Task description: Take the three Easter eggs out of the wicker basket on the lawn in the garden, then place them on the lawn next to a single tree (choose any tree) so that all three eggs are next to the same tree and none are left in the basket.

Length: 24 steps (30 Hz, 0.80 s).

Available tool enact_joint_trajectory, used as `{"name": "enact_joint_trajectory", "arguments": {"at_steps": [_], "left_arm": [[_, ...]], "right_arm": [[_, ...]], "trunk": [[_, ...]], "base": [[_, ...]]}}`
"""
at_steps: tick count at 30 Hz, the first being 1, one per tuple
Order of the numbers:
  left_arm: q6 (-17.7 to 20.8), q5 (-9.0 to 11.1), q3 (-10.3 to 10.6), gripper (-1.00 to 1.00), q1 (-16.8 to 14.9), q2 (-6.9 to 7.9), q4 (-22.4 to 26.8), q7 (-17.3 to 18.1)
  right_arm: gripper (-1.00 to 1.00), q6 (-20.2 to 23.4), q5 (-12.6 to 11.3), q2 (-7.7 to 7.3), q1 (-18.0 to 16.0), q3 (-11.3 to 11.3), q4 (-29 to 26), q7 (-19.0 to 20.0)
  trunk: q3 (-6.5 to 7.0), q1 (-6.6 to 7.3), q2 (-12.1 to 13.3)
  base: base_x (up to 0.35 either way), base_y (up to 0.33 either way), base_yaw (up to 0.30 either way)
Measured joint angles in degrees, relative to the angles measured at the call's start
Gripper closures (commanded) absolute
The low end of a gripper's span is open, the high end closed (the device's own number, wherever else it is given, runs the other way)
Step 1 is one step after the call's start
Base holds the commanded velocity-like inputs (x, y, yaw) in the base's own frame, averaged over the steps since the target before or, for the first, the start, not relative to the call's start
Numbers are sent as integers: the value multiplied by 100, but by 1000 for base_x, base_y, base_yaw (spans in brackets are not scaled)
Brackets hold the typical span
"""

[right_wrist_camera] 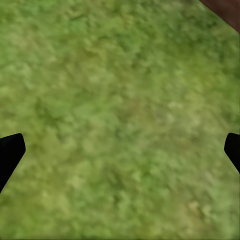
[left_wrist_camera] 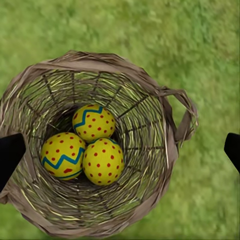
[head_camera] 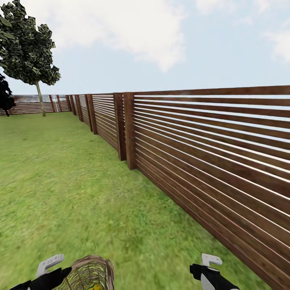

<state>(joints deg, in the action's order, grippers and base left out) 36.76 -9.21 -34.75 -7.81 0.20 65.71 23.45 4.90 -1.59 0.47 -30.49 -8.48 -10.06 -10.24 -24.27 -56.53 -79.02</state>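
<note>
wicker basket (left_wrist_camera: 90,150) on lawn (head_camera: 60,181), slatted fence (head_camera: 209,149) beside

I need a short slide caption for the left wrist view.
Three eggs lie together in the basket on the lawn.

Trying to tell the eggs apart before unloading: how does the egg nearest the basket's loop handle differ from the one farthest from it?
The egg nearest the loop handle, egg one, shows only red dots on yellow; the farthest, egg two, also shows a blue zigzag band. Egg one touches both other eggs; egg two lies against the wicker basket wall. Both are yellow, red-dotted, similar in size, and sit at the basket's bottom.
</note>
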Motion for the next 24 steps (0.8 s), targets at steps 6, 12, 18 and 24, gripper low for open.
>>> {"name": "enact_joint_trajectory", "arguments": {"at_steps": [6, 12, 18, 24], "left_arm": [[-5, 9, 0, -100, -20, 3, -41, -1], [-6, 12, 0, -100, -21, 5, -47, -1], [-8, 19, 0, -100, -23, 8, -51, -1], [-9, 22, 0, -100, -25, 9, -54, -1]], "right_arm": [[-100, 1, 0, -1, 0, -1, 0, -1], [-100, -2, 0, -2, 0, -4, 1, -2], [-100, -2, 0, -2, 0, -2, 1, -1], [-100, -2, -3, -1, 0, -2, 1, -1]], "trunk": [[-108, -132, -241], [-216, -264, -482], [-323, -396, -722], [-431, -527, -963]], "base": [[0, 0, 0], [0, 0, 0], [0, 0, 0], [0, 0, 0]]}}
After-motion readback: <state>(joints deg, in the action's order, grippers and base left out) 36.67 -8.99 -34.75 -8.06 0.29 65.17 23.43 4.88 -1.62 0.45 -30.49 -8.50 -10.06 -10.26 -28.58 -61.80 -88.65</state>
